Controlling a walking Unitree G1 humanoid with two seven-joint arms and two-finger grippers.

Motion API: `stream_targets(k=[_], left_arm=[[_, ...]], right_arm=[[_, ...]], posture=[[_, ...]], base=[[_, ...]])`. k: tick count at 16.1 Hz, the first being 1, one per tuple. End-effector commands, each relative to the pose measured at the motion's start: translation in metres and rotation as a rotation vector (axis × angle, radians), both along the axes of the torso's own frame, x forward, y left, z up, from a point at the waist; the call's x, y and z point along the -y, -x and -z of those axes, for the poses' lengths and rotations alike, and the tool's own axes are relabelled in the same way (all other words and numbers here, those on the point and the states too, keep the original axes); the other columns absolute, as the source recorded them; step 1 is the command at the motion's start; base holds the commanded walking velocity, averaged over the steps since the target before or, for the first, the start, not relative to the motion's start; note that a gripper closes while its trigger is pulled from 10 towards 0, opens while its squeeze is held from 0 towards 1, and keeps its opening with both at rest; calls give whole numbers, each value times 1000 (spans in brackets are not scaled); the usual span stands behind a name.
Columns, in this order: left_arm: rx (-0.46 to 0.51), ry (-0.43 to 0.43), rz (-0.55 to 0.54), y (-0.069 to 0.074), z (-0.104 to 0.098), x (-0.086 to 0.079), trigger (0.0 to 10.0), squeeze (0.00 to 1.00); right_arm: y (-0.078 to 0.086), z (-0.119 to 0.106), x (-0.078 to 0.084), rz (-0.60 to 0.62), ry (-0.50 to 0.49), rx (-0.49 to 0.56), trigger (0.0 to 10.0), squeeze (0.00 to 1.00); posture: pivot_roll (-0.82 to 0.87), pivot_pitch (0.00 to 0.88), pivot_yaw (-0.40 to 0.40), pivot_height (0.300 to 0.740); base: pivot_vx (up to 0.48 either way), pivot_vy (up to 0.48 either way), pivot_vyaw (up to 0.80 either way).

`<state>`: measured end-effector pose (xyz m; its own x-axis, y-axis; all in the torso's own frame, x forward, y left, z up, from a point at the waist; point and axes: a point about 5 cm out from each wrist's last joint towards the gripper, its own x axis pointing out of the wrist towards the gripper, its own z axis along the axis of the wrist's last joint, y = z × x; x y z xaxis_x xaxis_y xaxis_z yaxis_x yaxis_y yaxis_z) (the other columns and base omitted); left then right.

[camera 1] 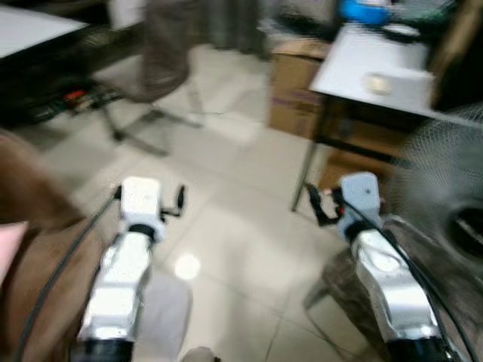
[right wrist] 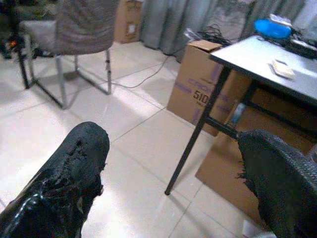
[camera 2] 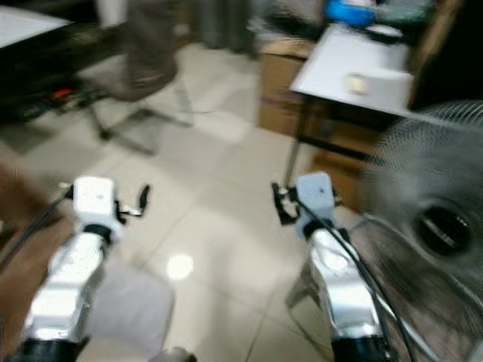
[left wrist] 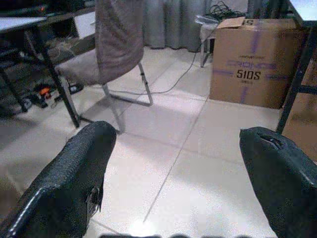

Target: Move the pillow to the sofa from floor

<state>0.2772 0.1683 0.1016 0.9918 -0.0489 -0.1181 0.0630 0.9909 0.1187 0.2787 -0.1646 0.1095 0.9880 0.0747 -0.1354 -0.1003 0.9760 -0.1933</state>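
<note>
Both arms are held out in front of me over pale floor tiles (camera 1: 241, 226). My left gripper (left wrist: 178, 134) is open, its two black fingers (left wrist: 74, 173) wide apart with nothing between them. My right gripper (right wrist: 173, 136) is likewise open and empty, above the tiles near a table leg (right wrist: 193, 144). In the eye views, which are blurred, the left gripper (camera 1: 172, 202) and right gripper (camera 1: 321, 205) hang at about the same height. A brown upholstered mass (camera 1: 30, 226) fills the left edge, with a pink patch (camera 1: 7, 249) on it that is too blurred to identify.
A grey chair on metal legs (camera 1: 162, 53) stands ahead on the left. A cardboard box (left wrist: 252, 64) sits ahead beside a white table (camera 1: 370, 68). A standing fan (camera 2: 430, 219) is close on my right. A white-topped table (camera 1: 45, 68) lies far left.
</note>
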Motion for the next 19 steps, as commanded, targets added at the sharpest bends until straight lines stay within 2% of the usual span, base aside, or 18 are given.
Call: stream_targets(k=[1, 11, 19], left_arm=[[5, -18, -8, 0, -1, -3, 10000, 1000], [7, -21, -10, 2, 1, 1, 10000, 1000], [28, -34, -11, 0, -2, 5, 10000, 1000]], right_arm=[[-1, -5, -1, -5, -4, 16, 10000, 0], [-6, -12, 5, 19, 45, 52, 10000, 0], [-7, -6, 1, -1, 41, 11, 10000, 0]], posture=[[-83, 0, -19, 740], [-89, 0, -31, 740], [-78, 0, -44, 740]], base=[[0, 0, 800], [0, 0, 800], [0, 0, 800]])
